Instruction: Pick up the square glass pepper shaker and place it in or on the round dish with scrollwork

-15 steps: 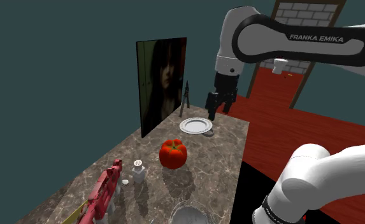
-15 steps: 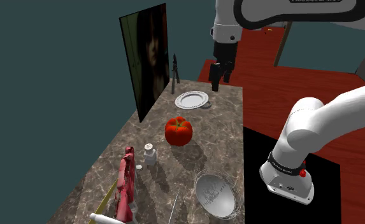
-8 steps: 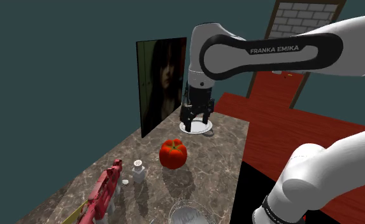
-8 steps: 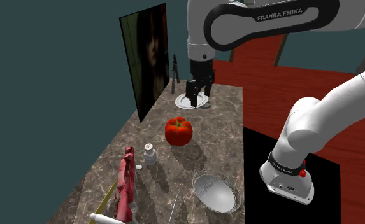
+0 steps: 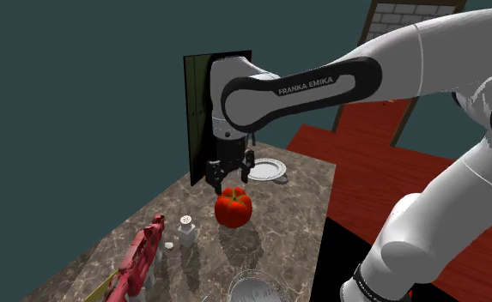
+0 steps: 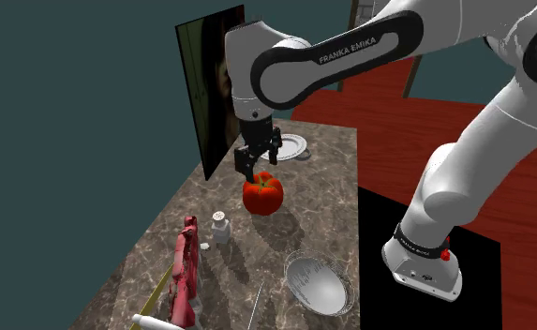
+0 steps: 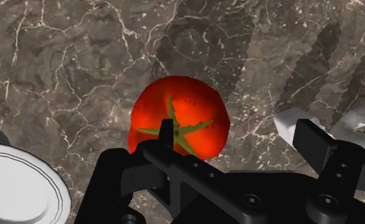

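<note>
Find the pepper shaker [image 5: 186, 230] standing upright on the marble counter [image 5: 295, 223], pale grey-white here, square in the body under a round cap; place it between the tomato [image 5: 233, 207] and the red toy [image 5: 141, 257], nearer the toy, with a small white bit [image 5: 168, 245] just beside its base; read its long axis as vertical, cap uppermost, pointing straight up; cannot tell how the flat sides sit against the counter's edge. Look outward for the gripper [image 5: 233, 176], hanging just above the tomato with fingers spread and nothing between them, well short of the shaker; judge the step in hand as the approach, no grasp yet begun. Carry on past the tomato with enough height to clear it; stop squarely over the cap; turn the wrist so that the pads meet two opposite flat faces, not the corners; come straight down and close on the body below the cap, since so small and narrow a thing probably tips at a sideways nudge; keep one finger out of the red toy and the white bit. Expect the round dish [image 5: 265, 169] at the counter's near end, on the near side of the tomato, well apart from the shaker; plan the return away from the tomato, not over it.
</note>
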